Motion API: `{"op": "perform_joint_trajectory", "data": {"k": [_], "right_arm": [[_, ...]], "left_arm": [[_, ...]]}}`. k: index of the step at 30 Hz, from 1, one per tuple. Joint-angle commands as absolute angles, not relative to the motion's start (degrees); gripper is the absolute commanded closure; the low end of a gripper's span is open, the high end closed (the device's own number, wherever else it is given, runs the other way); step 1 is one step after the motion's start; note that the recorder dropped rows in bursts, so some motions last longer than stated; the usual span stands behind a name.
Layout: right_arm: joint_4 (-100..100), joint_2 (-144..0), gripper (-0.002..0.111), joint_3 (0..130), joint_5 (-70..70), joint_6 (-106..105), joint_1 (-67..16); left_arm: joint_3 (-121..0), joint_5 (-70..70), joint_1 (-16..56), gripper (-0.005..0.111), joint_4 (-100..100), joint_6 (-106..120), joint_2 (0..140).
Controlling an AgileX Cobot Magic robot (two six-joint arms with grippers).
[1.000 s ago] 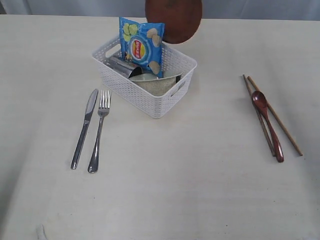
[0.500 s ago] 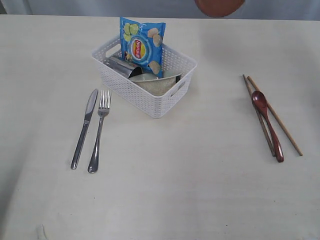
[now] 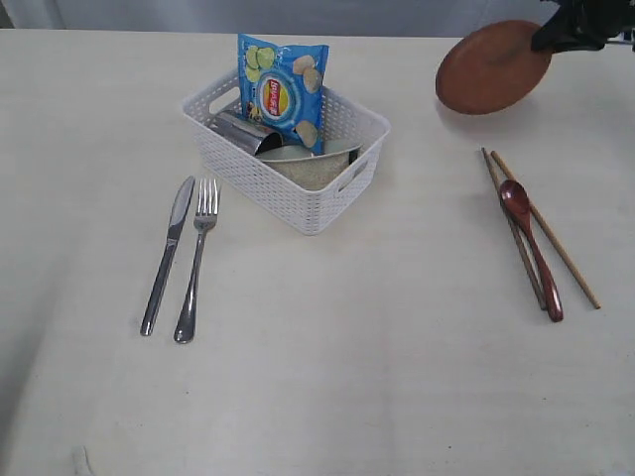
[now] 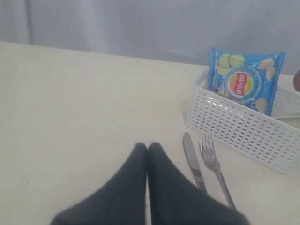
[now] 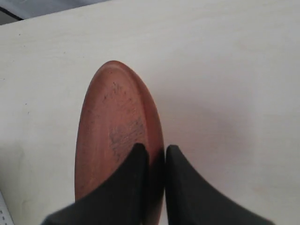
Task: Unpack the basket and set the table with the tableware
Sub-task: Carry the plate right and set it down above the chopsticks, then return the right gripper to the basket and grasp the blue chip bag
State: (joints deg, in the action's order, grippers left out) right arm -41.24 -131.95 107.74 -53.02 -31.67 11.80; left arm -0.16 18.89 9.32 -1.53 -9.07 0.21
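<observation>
A pale table (image 3: 327, 397) is running back to a grey curtain (image 4: 117, 18). The right gripper (image 5: 154, 150) is clenching one brown plate (image 5: 112, 122) between its jaws. The left gripper (image 4: 146, 146) is pressing its jaws together, with one knife (image 4: 193, 163) and one fork (image 4: 213, 164) lying beside them.

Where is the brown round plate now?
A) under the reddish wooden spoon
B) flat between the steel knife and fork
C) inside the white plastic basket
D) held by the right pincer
D: the right pincer is closed on the rim of the brown round plate, tilted above the pale table.
</observation>
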Motion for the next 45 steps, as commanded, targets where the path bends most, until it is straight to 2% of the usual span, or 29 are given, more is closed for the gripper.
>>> {"op": "perform_joint_trajectory", "data": {"k": [1,7,10,14,18,21,25,28,31,36,45], "right_arm": [[-47.30,-136.77,0.109,107.60,-52.63,-34.50,12.94],[-47.50,-140.39,0.106,107.60,-51.22,-34.48,13.17],[-47.39,-140.15,0.090,108.69,-51.49,-34.29,14.03],[-47.52,-138.85,0.059,112.49,-56.07,-31.80,17.16],[-56.68,-134.35,0.058,114.69,-61.64,-34.17,18.74],[-66.30,-131.35,0.060,114.69,-65.43,-39.97,15.49],[-61.86,-128.61,0.060,114.69,-66.21,-40.52,3.47],[-51.57,-128.02,0.060,114.69,-63.99,-40.07,-7.20],[-40.99,-128.03,0.057,114.69,-61.50,-36.63,-14.42],[-37.62,-128.03,0.044,114.69,-59.35,-34.51,-17.46],[-38.08,-128.24,0.045,114.69,-57.15,-34.34,-18.79]], "left_arm": [[0.00,18.26,9.26,0.107,-1.80,-9.04,0.00],[0.00,18.26,9.26,0.107,-1.80,-9.04,0.00],[0.00,18.26,9.26,0.107,-1.80,-9.04,0.00],[0.00,18.26,9.26,0.107,-1.80,-9.04,0.00],[0.00,18.26,9.26,0.107,-1.80,-9.04,0.00],[0.00,18.26,9.26,0.107,-1.80,-9.04,0.00],[0.00,18.26,9.26,0.107,-1.80,-9.04,0.00],[0.00,18.26,9.26,0.107,-1.80,-9.04,0.00],[0.00,18.26,9.26,0.107,-1.80,-9.04,0.00],[0.00,18.26,9.26,0.107,-1.80,-9.04,0.00],[0.00,18.26,9.26,0.107,-1.80,-9.04,0.00]]}}
